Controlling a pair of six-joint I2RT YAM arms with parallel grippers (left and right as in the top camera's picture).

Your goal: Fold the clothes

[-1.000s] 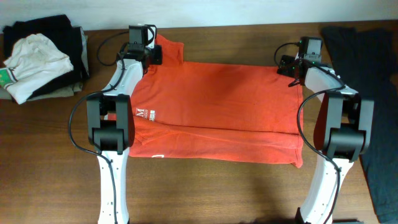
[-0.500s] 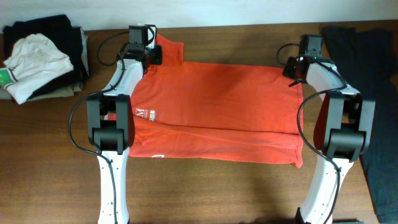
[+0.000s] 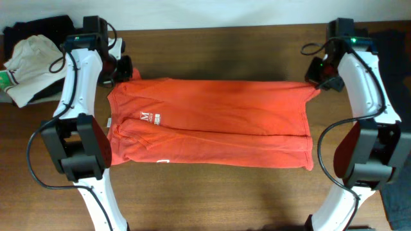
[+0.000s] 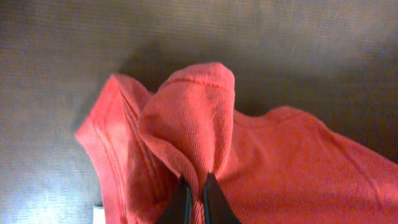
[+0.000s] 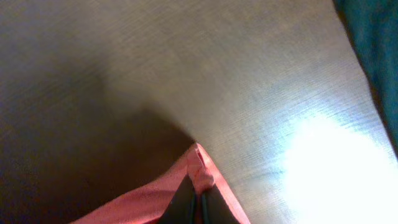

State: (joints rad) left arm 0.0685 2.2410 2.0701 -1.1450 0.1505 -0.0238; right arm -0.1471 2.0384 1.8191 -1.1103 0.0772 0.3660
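Observation:
An orange T-shirt lies across the wooden table, its far edge stretched between both arms. My left gripper is shut on the far left corner of the orange T-shirt, and a bunched fold stands up above my left gripper. My right gripper is shut on the far right corner. The right wrist view shows a small tip of orange T-shirt pinched in my right gripper, above bare table. A white print shows on the left half.
A pile of clothes, cream on black, sits at the back left corner. A dark garment lies along the right edge of the table. Both arm bases stand at the near edge, either side of the shirt.
The right gripper has shut on the shirt's far right corner. Both arms have swung outward and lifted, drawing the far edge taut and toward the near side.

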